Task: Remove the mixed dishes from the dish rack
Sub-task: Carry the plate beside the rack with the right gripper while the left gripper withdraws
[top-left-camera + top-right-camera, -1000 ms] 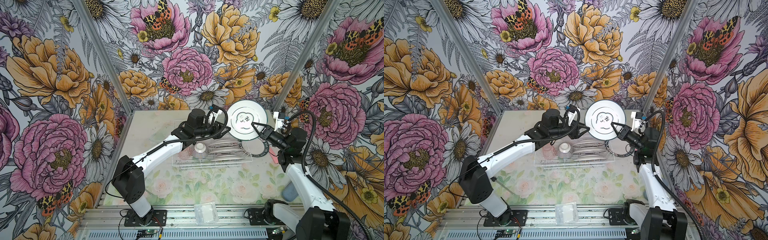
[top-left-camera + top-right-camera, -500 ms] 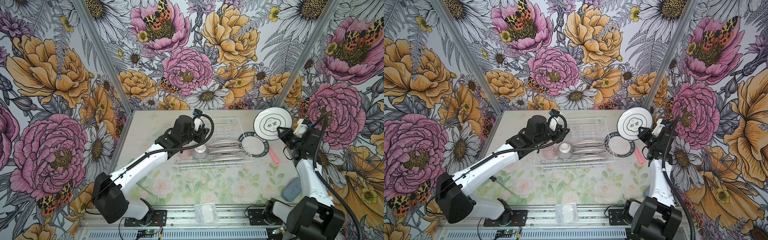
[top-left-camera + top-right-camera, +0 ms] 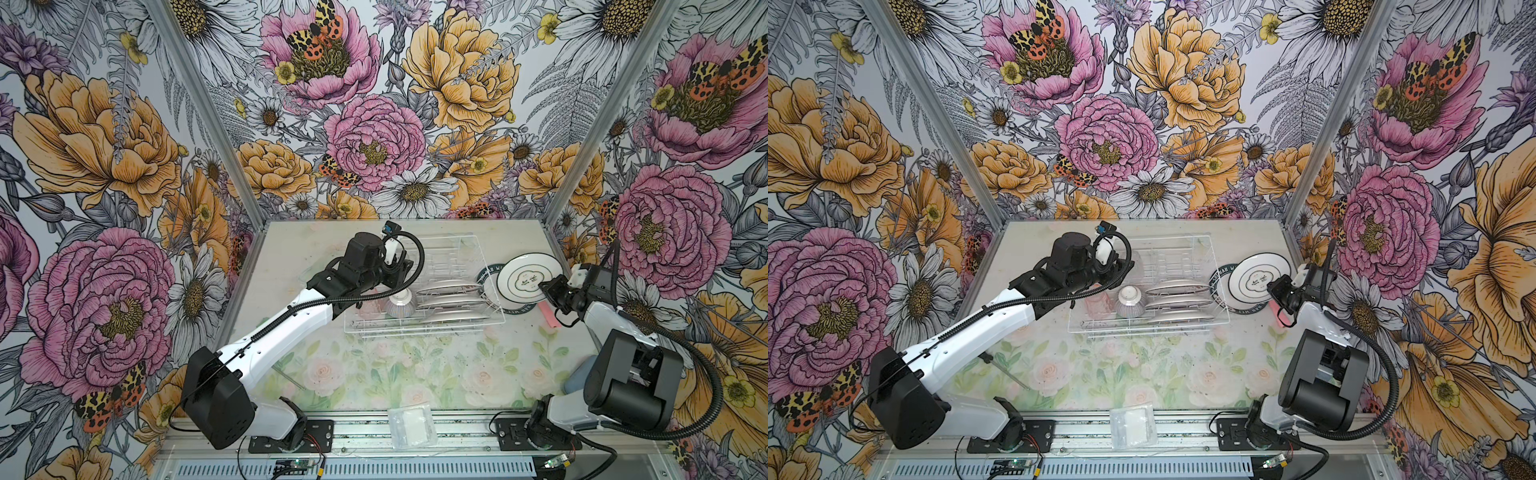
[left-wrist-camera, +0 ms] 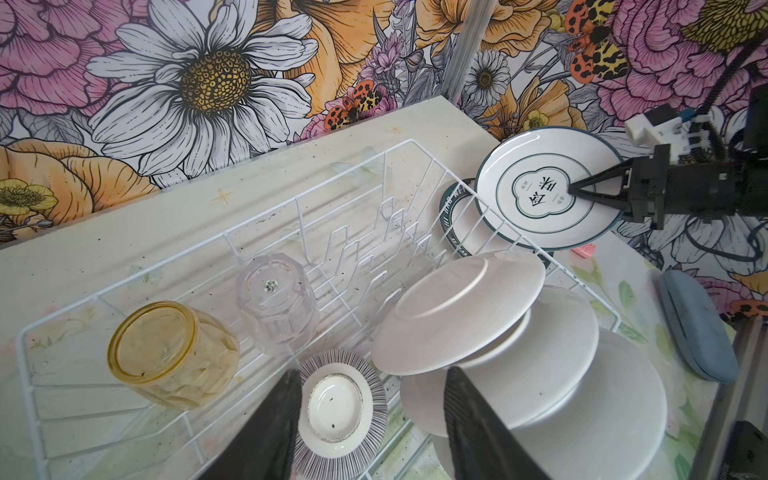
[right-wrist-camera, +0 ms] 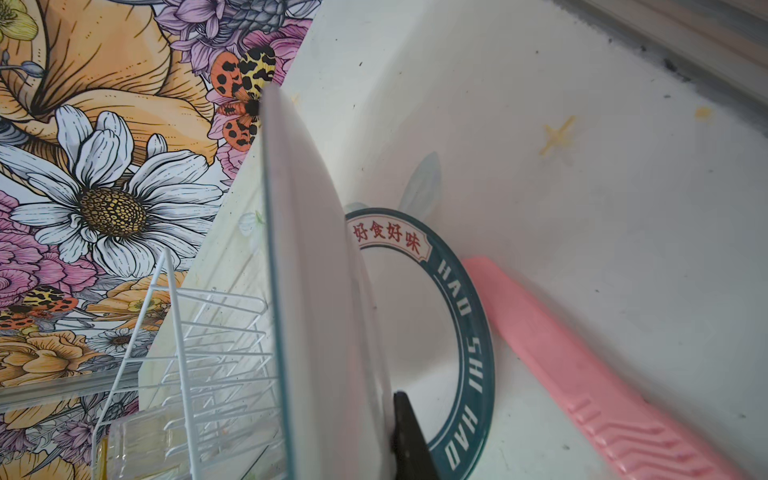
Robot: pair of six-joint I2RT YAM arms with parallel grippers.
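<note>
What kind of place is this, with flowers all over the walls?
Probably a robot test booth, not a real kitchen: two robot arms bolted to a rail, flower-printed panels walling in one table, and a dish rack, with a plate in the right gripper.

Three leaning white plates (image 4: pixel 457 307) are crowding one end of the white wire dish rack (image 4: pixel 224 235); the floral tabletop (image 3: pixel 374 374) in front is lying open.
</note>
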